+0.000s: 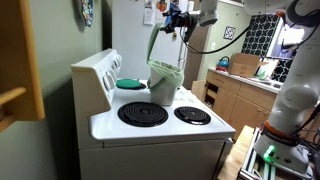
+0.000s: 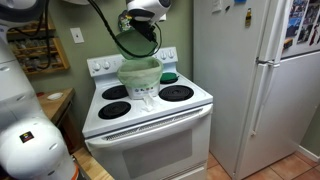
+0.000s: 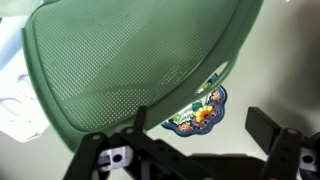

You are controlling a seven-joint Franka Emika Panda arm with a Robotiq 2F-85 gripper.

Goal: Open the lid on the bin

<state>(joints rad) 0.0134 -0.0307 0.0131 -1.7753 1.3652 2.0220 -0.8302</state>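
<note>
1. Gripper [image 3: 200, 138]: in the wrist view the jaws stand wide apart, both fingers [image 3: 112, 155] low in the picture, with nothing between them. It holds nothing.
2. Lid [image 3: 130, 60]: light-green textured flap that fills most of the upper wrist view, just past the fingertips. Cannot tell whether a finger touches it.
3. In an exterior view the lid [image 1: 153, 45] stands raised, close to upright, rising from the bin's rim on the side toward the stove's back panel. The gripper [image 1: 178, 22] is above the bin, near the lid's top edge.
4. Bin [image 1: 165, 82]: pale, green-rimmed, tapering downward. It sits on the white stove [image 1: 160, 128] toward the back, between the coil burners.
5. In both exterior views the bin [image 2: 140, 76] is upright with its top uncovered.
6. Round teal dish [image 1: 130, 84] lies on a rear burner just beside the bin, apart from it. It shows also in an exterior view [image 2: 168, 76].
7. Front coil burners [image 1: 143, 114] are bare.
8. Floral-patterned piece [image 3: 198, 112] shows under the lid's edge in the wrist view; too unclear to name.
9. White refrigerator [image 2: 262, 80] stands beside the stove [image 2: 150, 110].
</note>
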